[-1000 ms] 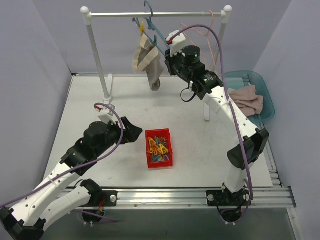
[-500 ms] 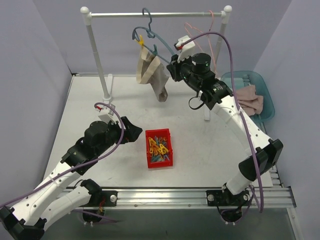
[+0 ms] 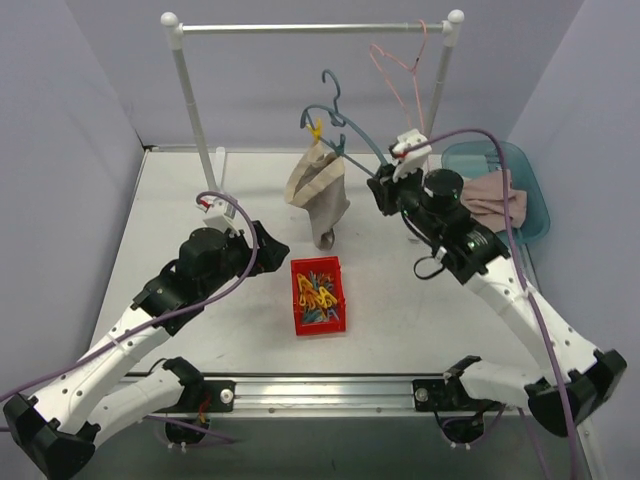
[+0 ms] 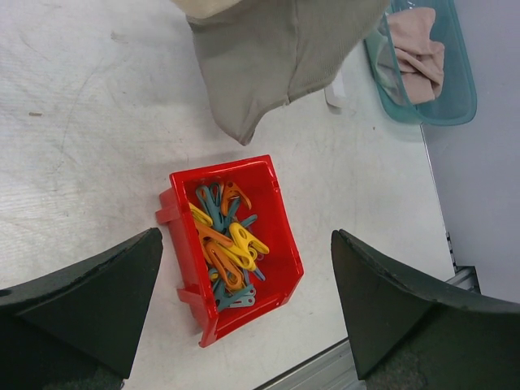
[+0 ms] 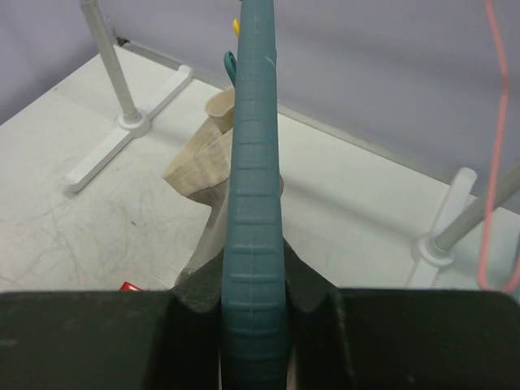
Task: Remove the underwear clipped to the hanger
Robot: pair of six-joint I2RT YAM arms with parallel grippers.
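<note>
My right gripper [image 3: 381,187] is shut on the right end of a teal hanger [image 3: 345,135], held off the rail above the table. Beige underwear [image 3: 322,190] hangs from it by a yellow clip [image 3: 317,128]. In the right wrist view the hanger arm [image 5: 253,203] runs straight up between the jaws, with the underwear [image 5: 207,162] beyond. My left gripper [image 3: 262,245] is open and empty, well above the table left of the red bin. Its wrist view shows the underwear's lower edge [image 4: 276,57] above.
A red bin [image 3: 318,296] of coloured clips [image 4: 226,244] sits mid-table. A white rail [image 3: 310,29] on two posts spans the back, with a pink hanger [image 3: 400,65] on it. A teal basket [image 3: 497,185] holding pink cloth stands at right.
My right gripper has lifted the teal hanger off the rail and carried it forward and to the right, with the underwear swinging along. The left arm has barely moved.
</note>
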